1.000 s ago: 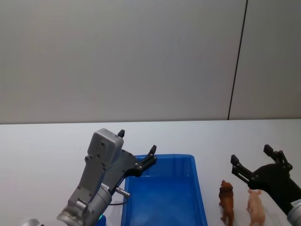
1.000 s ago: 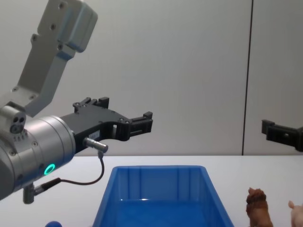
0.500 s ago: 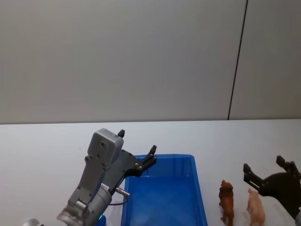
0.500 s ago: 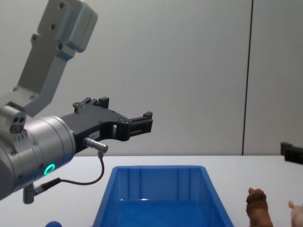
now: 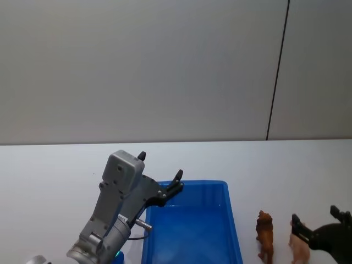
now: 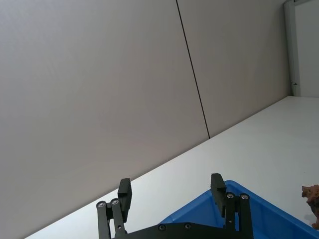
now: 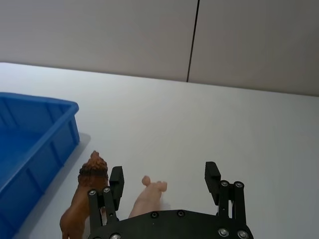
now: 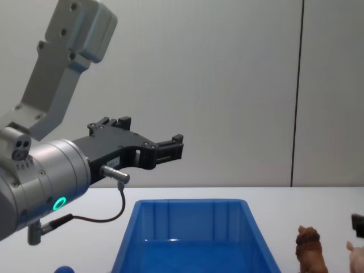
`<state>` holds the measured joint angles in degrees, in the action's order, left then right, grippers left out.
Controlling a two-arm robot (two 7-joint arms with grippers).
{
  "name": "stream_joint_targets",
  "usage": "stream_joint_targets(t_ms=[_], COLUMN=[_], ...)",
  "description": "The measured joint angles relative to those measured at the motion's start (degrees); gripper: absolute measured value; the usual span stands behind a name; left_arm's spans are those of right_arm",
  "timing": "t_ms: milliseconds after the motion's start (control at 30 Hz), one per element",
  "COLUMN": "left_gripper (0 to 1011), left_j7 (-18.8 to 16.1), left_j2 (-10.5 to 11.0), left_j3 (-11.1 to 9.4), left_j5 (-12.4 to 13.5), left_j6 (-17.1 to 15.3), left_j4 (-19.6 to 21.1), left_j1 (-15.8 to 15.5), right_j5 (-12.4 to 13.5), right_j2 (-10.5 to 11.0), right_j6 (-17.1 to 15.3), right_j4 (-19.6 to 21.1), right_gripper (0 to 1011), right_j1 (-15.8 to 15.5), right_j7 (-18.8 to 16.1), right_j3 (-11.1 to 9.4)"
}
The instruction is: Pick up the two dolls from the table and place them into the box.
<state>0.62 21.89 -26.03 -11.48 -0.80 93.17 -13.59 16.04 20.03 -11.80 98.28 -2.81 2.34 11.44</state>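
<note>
While the left gripper [image 5: 160, 165] hangs in the air by the far left corner of the box [image 5: 203, 183], its fingers spread wide with nothing between them, the right gripper [image 5: 314, 215] sits low over the right side of the table [image 5: 55, 165]. Its fingers are also wide apart and hold nothing.

Both dolls stand on the table just right of the box, side by side, heads toward the far wall. The reddish-brown doll [image 5: 265, 234] is nearer the box, and the pink doll [image 5: 298, 247] is to its right.

From the right wrist, the pink doll [image 7: 148, 196] appears in the gap between the spread fingers, with the reddish-brown doll [image 7: 87, 186] just outside one of them; contact cannot be judged.

From the chest, the left gripper [image 8: 151, 131] is well above the box rim [image 8: 190, 202]. A green light ring [image 8: 58, 203] glows on that arm, and a small blue ball [image 8: 65, 269] lies left of the box.

The left wrist view catches the reddish-brown doll's head [image 6: 311, 194] beyond the box.
</note>
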Motion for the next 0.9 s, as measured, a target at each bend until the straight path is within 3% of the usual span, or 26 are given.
stream_joint_targets(t_ms=[900], left_gripper=[1001], left_j7=[0.00], left_j2=[0.00], left_j3=[0.00], left_j5=[0.00], left_j6=[0.00], left_j4=[0.00], left_j1=[0.00], right_j5=[-1.86], right_j2=[-2.85], right_j6=[-2.60], right_j4=[-4.65], right_gripper=[1001], right_j1=[-0.23], right_j7=[-0.65], right_j3=[1.83])
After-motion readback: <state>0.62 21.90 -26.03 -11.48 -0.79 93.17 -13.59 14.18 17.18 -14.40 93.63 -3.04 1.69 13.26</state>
